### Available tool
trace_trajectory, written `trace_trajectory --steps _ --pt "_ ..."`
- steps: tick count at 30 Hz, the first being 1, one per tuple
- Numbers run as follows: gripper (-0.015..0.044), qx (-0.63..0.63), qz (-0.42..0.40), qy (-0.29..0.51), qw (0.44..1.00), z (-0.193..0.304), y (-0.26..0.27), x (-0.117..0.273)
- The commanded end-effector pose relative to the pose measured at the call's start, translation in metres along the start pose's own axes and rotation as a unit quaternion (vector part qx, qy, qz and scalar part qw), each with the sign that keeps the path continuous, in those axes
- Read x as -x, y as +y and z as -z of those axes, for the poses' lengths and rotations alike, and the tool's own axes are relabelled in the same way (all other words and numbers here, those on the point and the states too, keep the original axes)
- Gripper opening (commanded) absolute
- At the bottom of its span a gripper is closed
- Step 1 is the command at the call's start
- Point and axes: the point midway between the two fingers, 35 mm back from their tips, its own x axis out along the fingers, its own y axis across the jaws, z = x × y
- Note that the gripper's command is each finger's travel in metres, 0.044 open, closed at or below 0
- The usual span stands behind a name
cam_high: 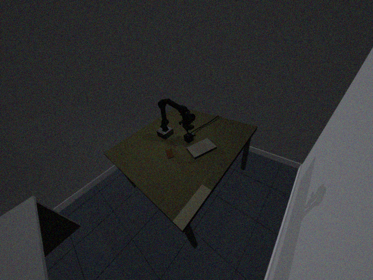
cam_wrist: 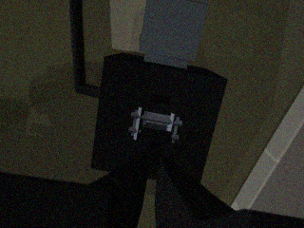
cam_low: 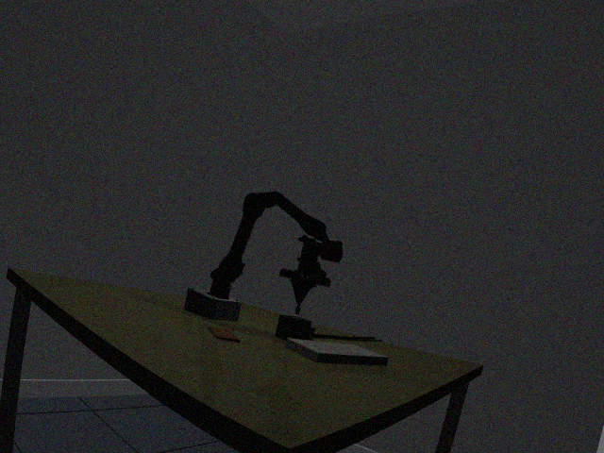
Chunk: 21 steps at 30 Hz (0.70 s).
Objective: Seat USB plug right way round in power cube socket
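The black power cube (cam_high: 189, 138) (cam_low: 293, 327) (cam_wrist: 199, 104) stands on the table. Its top socket (cam_wrist: 156, 120) shows in the wrist view as a small silvery metal outline with a dark middle. My gripper (cam_high: 188, 131) (cam_low: 297, 306) (cam_wrist: 153, 165) points straight down over the cube, its fingers nearly together. It is shut on the USB plug, a small dark shape at the fingertips, which stands out little against the black cube. In the exterior view the tip is just above the cube's top. The dark picture hides which way round the plug is and whether it touches the socket.
A blue-grey block (cam_wrist: 174, 33) sits at one side of the cube. A pale flat slab (cam_high: 201, 147) (cam_low: 341, 349) lies close beside the cube. Dark cables (cam_high: 207, 123) (cam_low: 346, 337) (cam_wrist: 77, 43) run over the table. A small reddish item (cam_high: 169, 153) (cam_low: 224, 334) lies nearer the arm's base.
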Motion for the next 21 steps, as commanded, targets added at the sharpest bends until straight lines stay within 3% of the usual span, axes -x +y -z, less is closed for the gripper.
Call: trace_trajectory --steps 1,21 --pt "0.0 -0.003 0.0 0.003 1.0 0.001 0.0 -0.0016" --pt "0.0 -0.008 0.0 0.006 1.0 0.0024 0.0 -0.004"
